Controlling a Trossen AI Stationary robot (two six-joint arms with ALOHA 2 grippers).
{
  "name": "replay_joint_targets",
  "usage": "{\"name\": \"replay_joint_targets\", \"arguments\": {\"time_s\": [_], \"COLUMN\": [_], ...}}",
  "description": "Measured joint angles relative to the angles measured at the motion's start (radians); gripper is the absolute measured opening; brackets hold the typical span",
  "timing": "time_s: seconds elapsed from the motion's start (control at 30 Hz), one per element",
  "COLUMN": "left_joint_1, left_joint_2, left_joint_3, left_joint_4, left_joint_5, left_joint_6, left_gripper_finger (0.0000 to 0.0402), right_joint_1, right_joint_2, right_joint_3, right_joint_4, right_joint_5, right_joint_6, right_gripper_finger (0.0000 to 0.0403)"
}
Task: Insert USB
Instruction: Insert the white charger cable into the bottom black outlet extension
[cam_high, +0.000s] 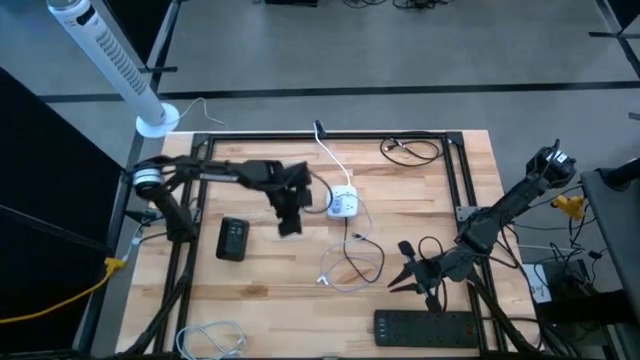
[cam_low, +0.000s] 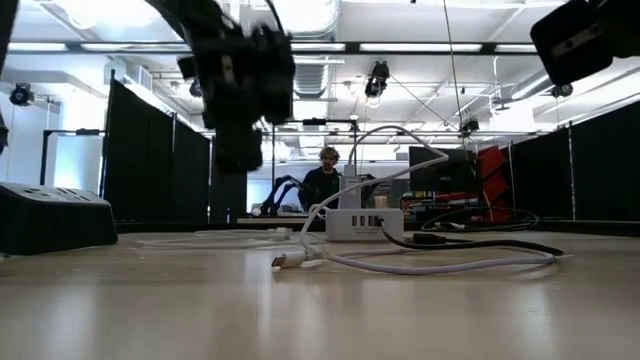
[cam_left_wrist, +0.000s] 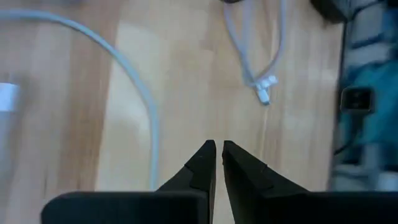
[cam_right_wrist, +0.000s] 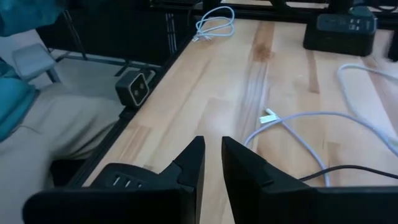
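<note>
The left gripper (cam_left_wrist: 219, 149) is hanging above the wooden table (cam_high: 270, 280) with its two fingers (cam_left_wrist: 202, 165) nearly touching, only a thin slit showing between the tips, and nothing is sitting between them. Bare wood is lying directly ahead of those tips. Farther out from them, the white USB plug (cam_left_wrist: 264, 94) is resting flat on the boards at the end of its white cable (cam_left_wrist: 252, 43), well apart from the fingertips and not being held. In the high view that same plug (cam_high: 324, 281) is lying between the two grippers, near the table's front half. Beside the left gripper (cam_high: 290, 226), a white USB charging hub (cam_high: 343, 203) is sitting on the table with its own cord running off toward the back edge.

The right gripper (cam_right_wrist: 212, 149) is hovering low near the table's front right, its fingers also drawn almost together around nothing. Ahead of its tips the white plug (cam_right_wrist: 268, 116) is lying on the wood, and far beyond that a coiled white cable (cam_right_wrist: 214, 25) and a black box (cam_right_wrist: 339, 28) are resting at the table's far edge.
</note>
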Motion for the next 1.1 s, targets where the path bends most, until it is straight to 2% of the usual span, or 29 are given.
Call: {"name": "replay_joint_targets", "arguments": {"time_s": [0.07, 0.17, 0.2, 0.23, 0.3, 0.5, 0.63, 0.77, 0.93, 1.03, 1.1], "left_joint_1": [-0.029, -0.055, -0.054, -0.043, -0.006, 0.102, 0.161, 0.194, 0.206, 0.203, 0.2], "left_joint_2": [-0.045, -0.081, -0.086, -0.091, -0.092, -0.018, 0.066, 0.175, 0.28, 0.303, 0.3], "left_joint_3": [0.009, 0.008, 0.008, 0.008, 0.008, 0.001, 0.0, 0.0, 0.006, 0.011, 0.011], "left_joint_4": [0.014, 0.037, 0.047, 0.057, 0.079, 0.157, 0.173, 0.205, 0.237, 0.254, 0.254], "left_joint_5": [-0.232, -0.649, -0.737, -0.782, -0.787, -0.627, -0.633, -0.632, -0.634, -0.635, -0.628], "left_joint_6": [0.034, 0.053, 0.054, 0.055, 0.055, 0.062, 0.077, 0.076, 0.072, 0.082, 0.084], "left_gripper_finger": [0.0026, 0.0039, 0.0046, 0.0054, 0.0075, 0.0157, 0.0202, 0.022, 0.0206, 0.0152, 0.01], "right_joint_1": [0.0, 0.0, 0.0, 0.0, 0.0, 0.004, 0.022, 0.04, 0.046, 0.048, 0.05], "right_joint_2": [0.0, 0.0, 0.0, 0.0, 0.0, 0.0, 0.0, 0.0, 0.001, 0.001, 0.0], "right_joint_3": [0.0, 0.0, 0.0, 0.0, 0.0, 0.0, 0.0, 0.0, 0.0, 0.0, 0.0], "right_joint_4": [0.0, 0.0, -0.001, -0.001, 0.0, -0.001, -0.008, -0.007, -0.007, -0.005, -0.007], "right_joint_5": [0.003, 0.005, 0.005, 0.005, 0.005, 0.003, 0.003, 0.003, 0.004, 0.005, 0.005], "right_joint_6": [-0.002, -0.003, -0.004, -0.003, -0.003, -0.004, 0.003, 0.007, 0.015, 0.013, 0.005], "right_gripper_finger": [0.0039, 0.0038, 0.0037, 0.0036, 0.0035, 0.0034, 0.0034, 0.0033, 0.0032, 0.0032, 0.0032]}}
